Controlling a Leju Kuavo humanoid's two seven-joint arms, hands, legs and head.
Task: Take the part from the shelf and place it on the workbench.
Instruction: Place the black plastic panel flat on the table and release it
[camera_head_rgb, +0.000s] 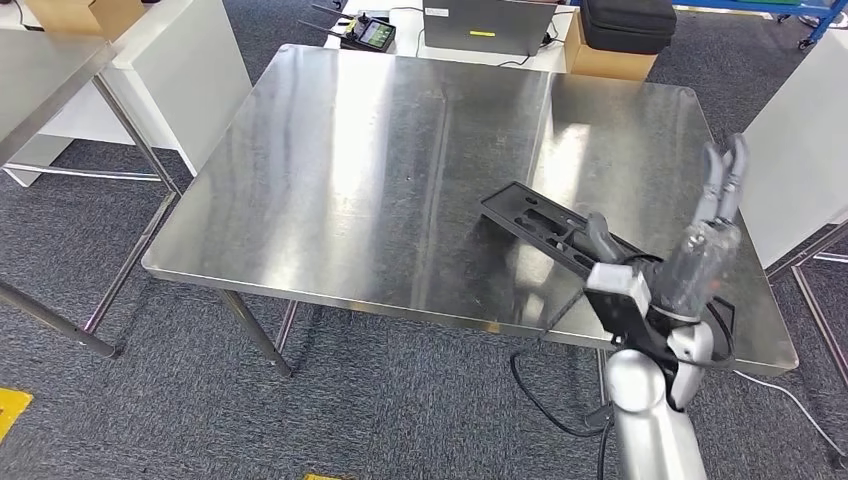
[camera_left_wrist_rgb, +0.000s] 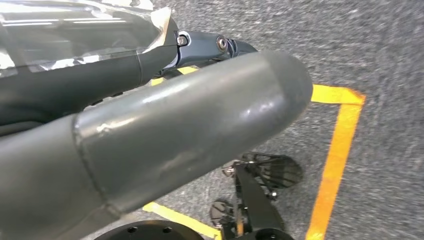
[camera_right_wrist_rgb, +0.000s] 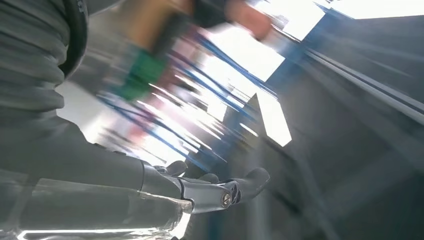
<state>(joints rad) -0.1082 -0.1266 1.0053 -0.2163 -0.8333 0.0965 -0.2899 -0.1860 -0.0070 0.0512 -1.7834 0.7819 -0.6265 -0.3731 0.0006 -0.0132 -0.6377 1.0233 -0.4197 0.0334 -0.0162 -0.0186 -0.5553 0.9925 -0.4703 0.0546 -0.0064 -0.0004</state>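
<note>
Head view: black part (camera_head_rgb: 545, 228) flat on workbench (camera_head_rgb: 350, 180); right hand (camera_head_rgb: 712, 215) raised beside, fingers (camera_head_rgb: 728, 170) seemingly released, holding nothing.

The workbench (camera_head_rgb: 380, 180) is glossy brushed metal, the part (camera_head_rgb: 540, 222) matt black plastic, the floor (camera_head_rgb: 400, 400) rough grey carpet.

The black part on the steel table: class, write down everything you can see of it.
The black part is a long, flat, matte piece that looks like moulded plastic, with shaped recesses in its upper face. It lies flat on the shiny metal workbench, angled toward the near right corner. Its near end is hidden behind the right hand, which is raised with its fingers pointing up; whether they touch cannot be told.
</note>
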